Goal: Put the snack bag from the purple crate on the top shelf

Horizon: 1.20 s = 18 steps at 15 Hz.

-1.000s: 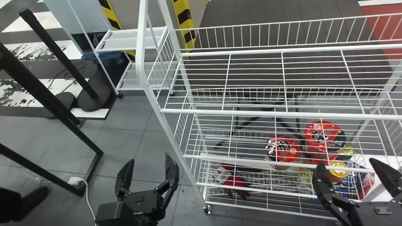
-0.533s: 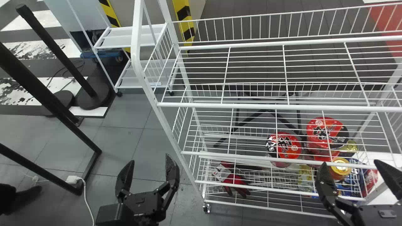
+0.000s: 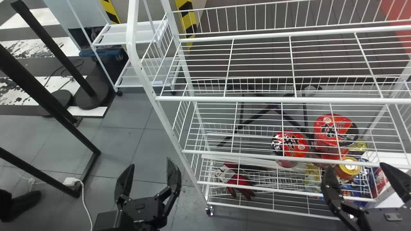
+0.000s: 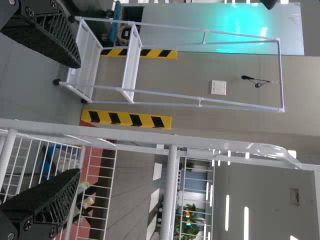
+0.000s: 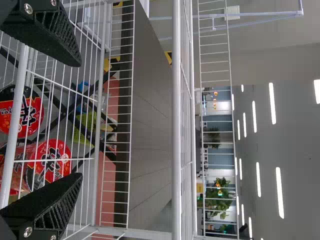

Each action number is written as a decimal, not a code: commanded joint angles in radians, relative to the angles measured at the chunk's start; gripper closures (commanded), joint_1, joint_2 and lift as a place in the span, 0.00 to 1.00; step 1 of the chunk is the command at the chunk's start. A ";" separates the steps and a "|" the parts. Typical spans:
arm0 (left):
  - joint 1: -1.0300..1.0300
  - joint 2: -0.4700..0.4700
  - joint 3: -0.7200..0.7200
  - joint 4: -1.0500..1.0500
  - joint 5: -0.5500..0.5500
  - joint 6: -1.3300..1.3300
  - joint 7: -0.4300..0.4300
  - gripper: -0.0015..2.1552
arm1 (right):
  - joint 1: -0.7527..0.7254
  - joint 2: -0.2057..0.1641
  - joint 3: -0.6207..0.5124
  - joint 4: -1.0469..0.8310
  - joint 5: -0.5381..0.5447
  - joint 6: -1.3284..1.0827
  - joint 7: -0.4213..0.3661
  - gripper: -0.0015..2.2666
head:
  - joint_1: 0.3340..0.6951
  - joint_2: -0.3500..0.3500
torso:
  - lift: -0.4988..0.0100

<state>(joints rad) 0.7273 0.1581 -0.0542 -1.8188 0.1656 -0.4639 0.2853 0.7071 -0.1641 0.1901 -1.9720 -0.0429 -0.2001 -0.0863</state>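
Observation:
In the head view my left gripper (image 3: 147, 176) stands open over the floor, left of the white wire rack. My right gripper (image 3: 358, 179) is open with nothing held, in front of the rack's lower right part. The top shelf (image 3: 263, 61) holds nothing. In the left wrist view my left gripper (image 4: 75, 117) has its fingers apart, with the rack's post beyond. In the right wrist view my right gripper (image 5: 77, 120) is spread before the wire shelves. I see no purple crate.
Red-lidded cups (image 3: 290, 146), a gold-topped can (image 3: 348, 168) and red gloves (image 3: 237, 179) lie on lower rack levels. A white box (image 3: 390, 160) is at the right. Black posts (image 3: 48, 89) and a white cable (image 3: 85, 205) are at the left.
In the head view the rack's upper shelves have shifted upward and look larger. Both grippers remain open and nearly in the same place in that view.

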 commanded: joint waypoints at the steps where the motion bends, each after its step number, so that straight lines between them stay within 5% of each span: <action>1: 0.001 0.001 0.001 -0.002 0.000 0.003 0.000 0.03 | -0.001 0.000 0.000 0.005 0.000 0.000 0.000 0.00 | 1.00 0.82 | 0.63; 18: 0.007 -0.002 -0.004 0.006 -0.002 -0.034 0.008 0.03 | -0.005 0.000 0.006 0.012 0.005 0.000 0.000 0.00 | 1.00 0.84 | 0.50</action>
<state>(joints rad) 0.7348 0.1564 -0.0581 -1.8127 0.1641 -0.4940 0.2918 0.7025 -0.1641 0.1964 -1.9576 -0.0390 -0.2001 -0.0868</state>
